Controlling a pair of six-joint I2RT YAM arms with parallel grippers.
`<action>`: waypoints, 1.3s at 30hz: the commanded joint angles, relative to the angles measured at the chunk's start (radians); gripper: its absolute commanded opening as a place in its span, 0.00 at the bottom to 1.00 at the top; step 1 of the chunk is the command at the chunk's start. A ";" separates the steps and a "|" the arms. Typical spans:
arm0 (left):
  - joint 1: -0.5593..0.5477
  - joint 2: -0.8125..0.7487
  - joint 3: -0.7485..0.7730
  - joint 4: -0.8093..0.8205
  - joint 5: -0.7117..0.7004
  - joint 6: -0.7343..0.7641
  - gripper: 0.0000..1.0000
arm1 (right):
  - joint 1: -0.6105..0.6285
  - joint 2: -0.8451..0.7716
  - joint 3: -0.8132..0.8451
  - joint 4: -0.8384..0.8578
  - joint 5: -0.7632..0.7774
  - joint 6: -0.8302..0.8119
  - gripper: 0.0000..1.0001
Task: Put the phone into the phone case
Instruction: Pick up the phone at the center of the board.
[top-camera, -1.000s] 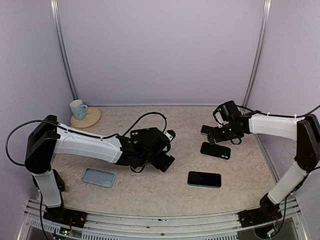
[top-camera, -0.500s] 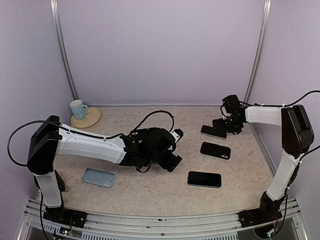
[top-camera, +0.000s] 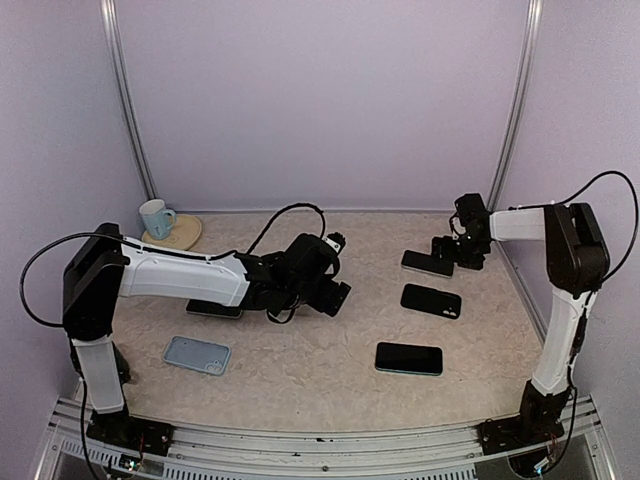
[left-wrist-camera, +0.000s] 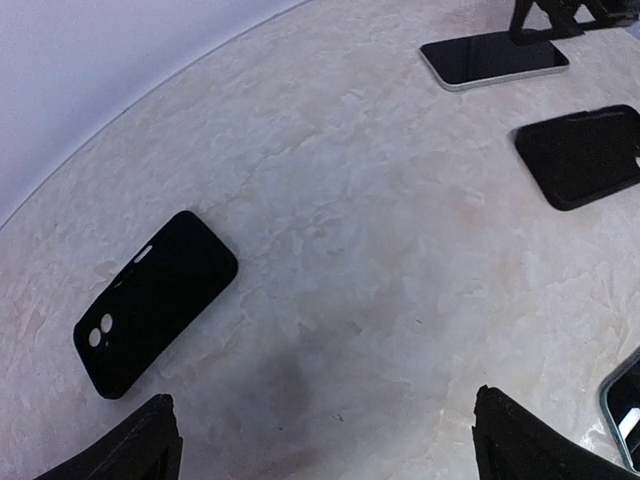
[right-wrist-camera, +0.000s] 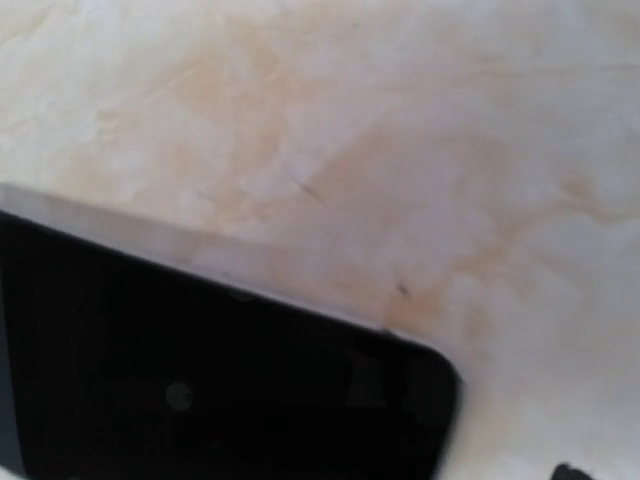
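Note:
Three dark slabs lie on the right of the table: a silver-edged phone (top-camera: 427, 263), a black one (top-camera: 431, 300) that could be a phone or a case, and a green-edged phone (top-camera: 409, 358). A light blue phone case (top-camera: 197, 354) lies at the front left. My left gripper (top-camera: 322, 292) hangs open and empty over bare table at the centre; its fingertips (left-wrist-camera: 148, 440) frame bare table. A black case with camera holes (left-wrist-camera: 155, 300) lies to its left. My right gripper (top-camera: 448, 250) sits low at the silver-edged phone's far end, with that phone (right-wrist-camera: 200, 380) in the lower left of its view; its jaws are hidden.
A blue mug (top-camera: 154, 217) stands on a round coaster (top-camera: 172, 237) at the back left. A dark flat item (top-camera: 213, 310) lies partly under my left arm. A metal rail (top-camera: 300, 435) runs along the near edge. Walls close in the sides and back.
My left gripper has pulled back from the front centre toward the middle. My right arm has folded back to the far right, its gripper moving to the silver-edged phone's far end. No phone has moved.

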 joint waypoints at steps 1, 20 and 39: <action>0.036 -0.009 0.007 -0.003 -0.077 -0.068 0.99 | -0.013 0.057 0.049 0.011 -0.051 0.009 1.00; 0.086 -0.054 -0.040 0.015 -0.097 -0.106 0.99 | -0.045 0.153 0.209 -0.086 -0.168 -0.179 1.00; 0.074 -0.067 -0.091 0.051 -0.081 -0.129 0.99 | -0.020 0.061 0.036 -0.077 -0.316 -0.243 1.00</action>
